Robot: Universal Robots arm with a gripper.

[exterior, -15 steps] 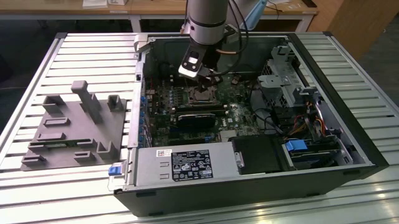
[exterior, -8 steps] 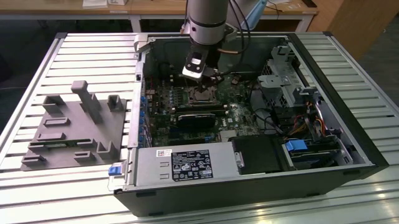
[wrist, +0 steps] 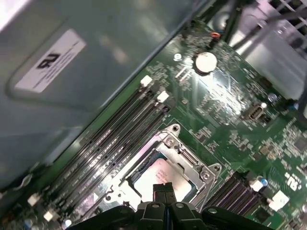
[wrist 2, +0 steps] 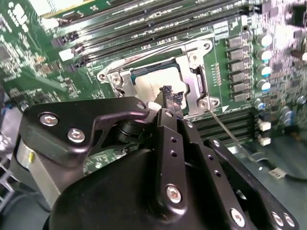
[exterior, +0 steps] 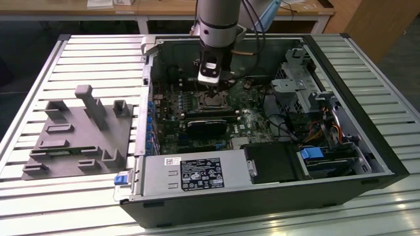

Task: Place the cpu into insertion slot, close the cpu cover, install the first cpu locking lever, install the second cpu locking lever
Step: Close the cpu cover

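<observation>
- cpu (wrist 2: 151, 87) lying flat in the insertion slot (wrist 2: 138, 73), silver top up; seen the same in the first wrist view (wrist: 168, 173).
- cpu cover (wrist 2: 194, 72) apparently down, its window framing the chip; full seating not confirmable from either wrist view.
- Thin metal rod (wrist 2: 225, 129) running from a socket corner out over the nearby memory slots (wrist 2: 225, 125). Probably a locking lever, judged not latched.
- gripper (wrist 2: 169, 96) right above the chip's near edge, fingers pressed together, nothing visible between them. Contact with the chip or cover: cannot tell.
- In the exterior view, gripper (exterior: 213, 83) low inside the open computer case (exterior: 367, 147), directly over the socket.
- Risk: closed tip pushing on the chip top instead of the frame. Cause: tip sits over the window, not the rim. Possible result: bent socket pins.
- Risk: tip sliding off the thin rod and scraping the motherboard (wrist: 225, 105). Cause: narrow, springy target.
- Risk: lever forced while the cover is not flat. Cause: seating unverified. Possible result: skewed frame, jammed latch.
</observation>
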